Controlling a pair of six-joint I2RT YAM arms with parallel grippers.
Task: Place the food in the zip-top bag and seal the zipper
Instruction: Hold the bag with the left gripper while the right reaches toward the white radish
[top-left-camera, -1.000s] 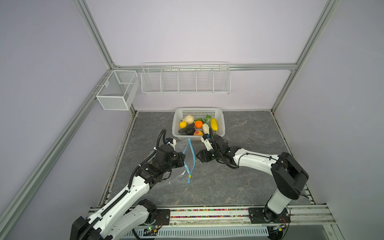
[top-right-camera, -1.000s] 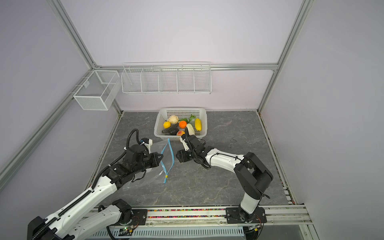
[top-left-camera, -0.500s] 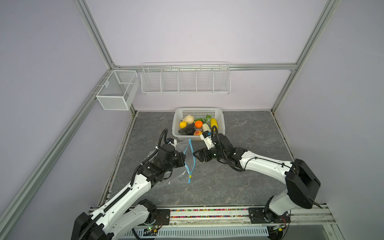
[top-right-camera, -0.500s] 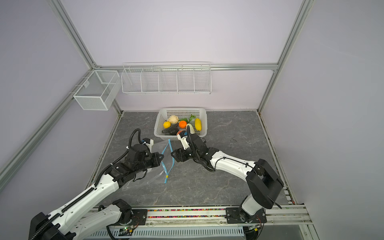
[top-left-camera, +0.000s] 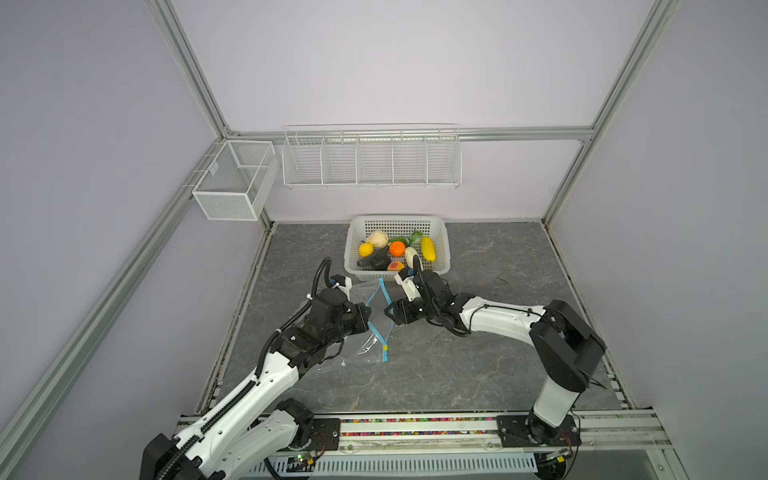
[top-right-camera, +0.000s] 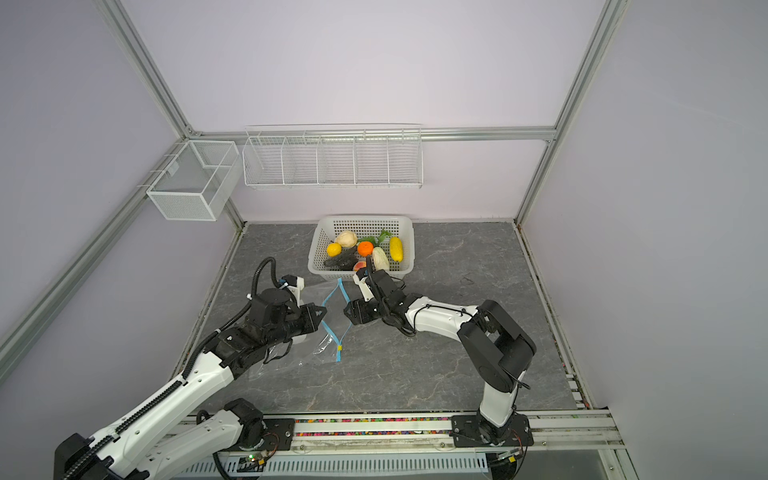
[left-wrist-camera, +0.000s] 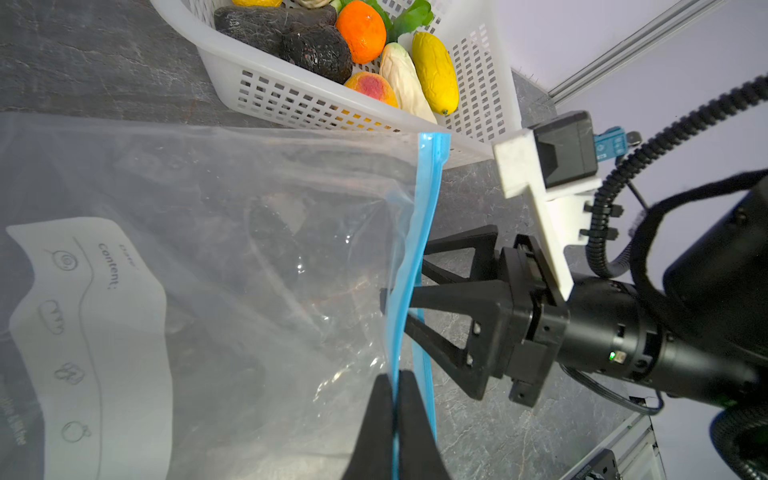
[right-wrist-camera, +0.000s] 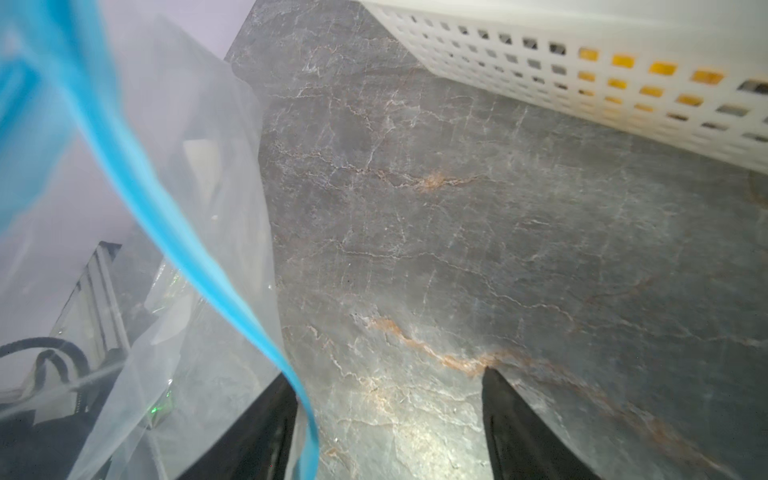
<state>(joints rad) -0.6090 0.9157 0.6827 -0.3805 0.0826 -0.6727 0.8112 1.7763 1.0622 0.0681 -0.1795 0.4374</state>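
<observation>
The zip-top bag (top-left-camera: 361, 347) (top-right-camera: 309, 349) lies clear and crumpled on the table, with its white label (left-wrist-camera: 95, 332) facing up. Its mouth gapes between the two arms. My left gripper (top-left-camera: 368, 318) (left-wrist-camera: 395, 378) is shut on one lip of the blue zipper (left-wrist-camera: 428, 187) (top-right-camera: 332, 332). The yellow slider (top-left-camera: 385, 347) sits at the near end. My right gripper (top-left-camera: 388, 312) (right-wrist-camera: 386, 374) stands open at the other lip, and that strip (right-wrist-camera: 187, 245) runs just inside one finger. All the food (top-left-camera: 397, 248) (top-right-camera: 365, 248) lies in the white basket (top-left-camera: 397, 272).
The basket's wall (right-wrist-camera: 582, 62) stands close behind both grippers. A wire shelf (top-left-camera: 372, 160) and a mesh box (top-left-camera: 232, 183) hang on the back walls. Bare grey tabletop (top-left-camera: 478, 365) stretches in front and to the right.
My right gripper has moved a little left, up to the bag's open mouth. My left gripper has kept its pinch on the zipper strip.
</observation>
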